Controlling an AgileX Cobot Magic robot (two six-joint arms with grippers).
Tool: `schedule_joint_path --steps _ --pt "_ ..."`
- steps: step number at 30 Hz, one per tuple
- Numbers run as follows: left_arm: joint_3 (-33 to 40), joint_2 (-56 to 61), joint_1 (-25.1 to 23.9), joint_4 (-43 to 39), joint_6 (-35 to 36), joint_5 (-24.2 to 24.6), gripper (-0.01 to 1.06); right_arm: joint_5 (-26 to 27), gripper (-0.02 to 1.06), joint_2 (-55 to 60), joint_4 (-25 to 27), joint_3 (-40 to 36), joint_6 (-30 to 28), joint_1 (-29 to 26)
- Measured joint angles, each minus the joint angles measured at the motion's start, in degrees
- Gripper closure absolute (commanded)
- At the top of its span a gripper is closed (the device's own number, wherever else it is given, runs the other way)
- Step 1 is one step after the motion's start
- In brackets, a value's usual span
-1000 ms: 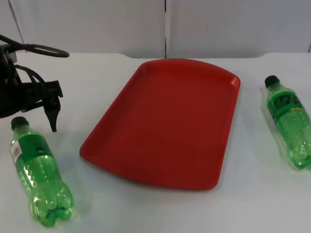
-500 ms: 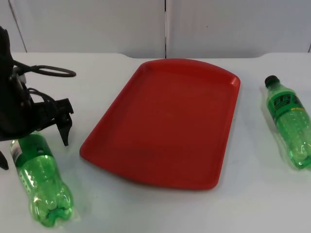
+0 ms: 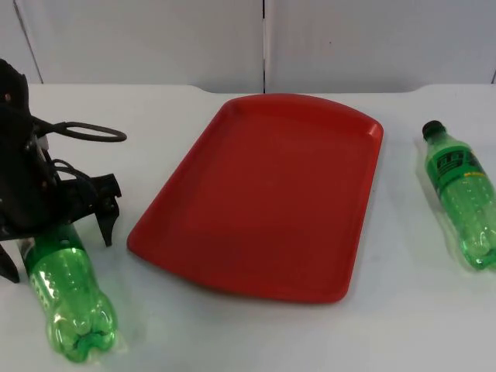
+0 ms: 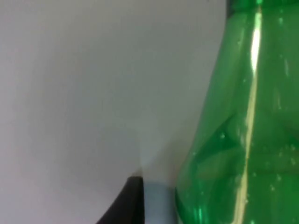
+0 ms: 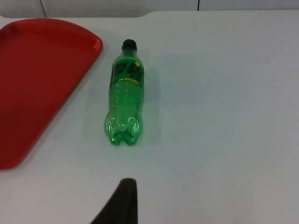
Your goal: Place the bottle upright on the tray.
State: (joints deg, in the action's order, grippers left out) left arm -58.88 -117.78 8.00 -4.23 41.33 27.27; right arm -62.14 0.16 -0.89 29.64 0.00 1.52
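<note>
A red tray (image 3: pixel 263 194) lies in the middle of the table. Left of it a green bottle (image 3: pixel 70 298) lies on its side, base toward the front edge. My left gripper (image 3: pixel 58 246) hangs over that bottle's neck end, open, with one finger on each side of it; the cap and part of the label are hidden under the arm. Up close, the green bottle wall (image 4: pixel 243 130) stands just beside a black fingertip (image 4: pixel 128 200). A second green bottle (image 3: pixel 461 194) with a black cap lies right of the tray, seen as bottle (image 5: pixel 125 95). My right gripper (image 5: pixel 122 205) waits well short of it.
The tray's near left corner (image 3: pixel 139 236) is close to the left gripper's inner finger. The grey partition wall (image 3: pixel 263 43) closes the table at the back. White table top (image 3: pixel 232 333) lies in front of the tray.
My left gripper has moved forward and down from beside the left bottle's cap to over its neck, and now straddles it, hiding cap and part of the label. Both bottles and the tray stayed put.
</note>
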Motion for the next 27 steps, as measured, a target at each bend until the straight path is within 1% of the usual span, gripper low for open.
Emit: schedule_joint_path --steps 2,3,4,5,7,10,11,13,14,21,24,27 --pt "0.0 -0.12 0.0 -0.15 0.0 0.0 0.02 0.0 -0.01 0.0 0.0 0.0 0.0 0.0" --pt "0.0 -0.12 0.0 -0.26 0.0 0.0 0.06 0.0 -0.01 0.0 0.0 0.0 0.0 0.0" --pt "0.0 -0.12 0.0 -0.26 0.0 0.0 0.13 0.0 -0.01 0.0 0.0 0.0 0.0 0.0" --pt "0.0 -0.12 0.0 -0.26 0.09 0.0 0.13 0.0 -0.01 0.0 0.0 0.0 0.0 0.0" --pt "0.0 -0.22 0.0 -0.84 0.09 0.49 0.3 0.0 -0.01 0.0 0.0 0.0 0.0 0.0" --pt "0.0 -0.33 0.0 -1.35 0.09 0.84 0.66 0.0 -0.01 0.0 0.0 0.0 0.0 0.0" --pt "0.0 -0.33 0.0 -1.35 0.09 0.92 0.66 0.0 -0.01 0.0 0.0 0.0 0.0 0.0" --pt "0.0 -0.33 0.0 -1.35 0.09 0.97 0.94 0.0 -0.01 0.0 0.0 0.0 0.0 0.0" --pt "0.0 -0.33 0.0 -1.35 -0.02 1.08 1.06 0.0 -0.01 0.0 0.0 0.0 0.0 0.0" --pt "0.0 0.23 0.0 -1.02 -0.66 1.64 1.05 0.0 -0.01 0.0 0.0 0.0 0.0 0.0" --pt "0.22 2.21 0.0 0.34 -2.03 2.15 1.05 0.0 -0.01 0.0 0.0 0.0 0.0 0.0" --pt "0.22 4.88 0.0 1.32 -2.46 1.65 1.05 0.0 -0.01 0.0 0.0 0.0 0.0 0.0"
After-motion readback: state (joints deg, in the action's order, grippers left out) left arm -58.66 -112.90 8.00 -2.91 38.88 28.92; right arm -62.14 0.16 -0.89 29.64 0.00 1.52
